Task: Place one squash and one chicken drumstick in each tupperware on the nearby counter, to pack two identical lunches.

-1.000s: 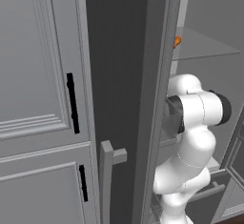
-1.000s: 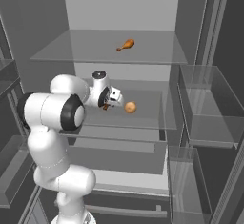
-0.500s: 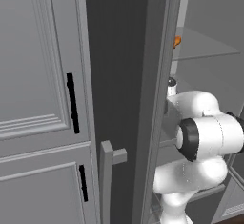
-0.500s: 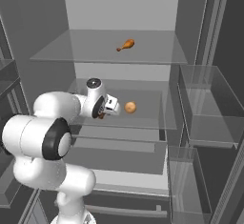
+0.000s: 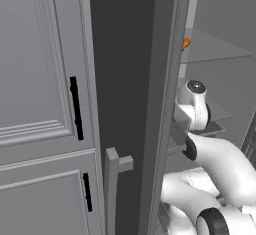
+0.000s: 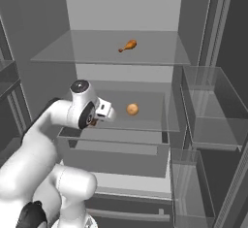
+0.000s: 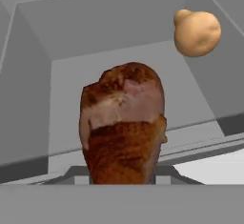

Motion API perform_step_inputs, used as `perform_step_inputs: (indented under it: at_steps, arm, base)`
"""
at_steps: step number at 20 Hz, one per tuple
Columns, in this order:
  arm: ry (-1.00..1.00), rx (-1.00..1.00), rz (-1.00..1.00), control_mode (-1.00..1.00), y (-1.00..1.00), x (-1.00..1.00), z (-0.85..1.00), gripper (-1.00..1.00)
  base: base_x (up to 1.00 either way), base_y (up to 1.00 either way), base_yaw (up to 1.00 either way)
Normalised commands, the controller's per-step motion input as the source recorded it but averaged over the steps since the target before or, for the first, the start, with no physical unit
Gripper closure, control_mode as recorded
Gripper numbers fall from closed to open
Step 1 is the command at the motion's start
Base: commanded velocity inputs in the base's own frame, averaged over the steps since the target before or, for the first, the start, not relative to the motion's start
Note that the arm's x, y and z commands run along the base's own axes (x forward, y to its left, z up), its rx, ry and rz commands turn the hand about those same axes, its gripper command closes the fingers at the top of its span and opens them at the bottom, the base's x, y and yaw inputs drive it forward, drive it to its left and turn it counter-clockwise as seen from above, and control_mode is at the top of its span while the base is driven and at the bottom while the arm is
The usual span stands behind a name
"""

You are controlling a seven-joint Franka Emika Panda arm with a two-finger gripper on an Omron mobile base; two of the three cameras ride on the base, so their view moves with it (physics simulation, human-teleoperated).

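The gripper [image 6: 107,114] grasps one drumstick [image 7: 123,127] near the shelf edge [image 6: 128,126]; one squash [image 6: 132,108] beside, a second drumstick [image 6: 128,45] above.

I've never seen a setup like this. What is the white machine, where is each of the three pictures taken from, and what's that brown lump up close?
The white machine is a robot arm reaching into an open fridge. Two cameras ride behind it, left and right; the third sits on its hand. In the right base view its gripper is at the middle glass shelf, beside a round squash. A second drumstick lies on the upper shelf. The brown lump in the hand view is a chicken drumstick, apparently clamped in the gripper.
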Motion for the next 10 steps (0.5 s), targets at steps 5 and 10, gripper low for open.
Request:
perform_step_inputs:
  at_steps: [5, 10]
  arm:
    - [0.05, 0.00, 0.00, -1.00, -0.11, -1.00, 0.47, 1.00]
    - [0.00, 0.00, 0.00, -1.00, -0.31, -1.00, 0.45, 1.00]
  base:
    - [0.00, 0.00, 0.00]
    - [0.00, 0.00, 0.00]
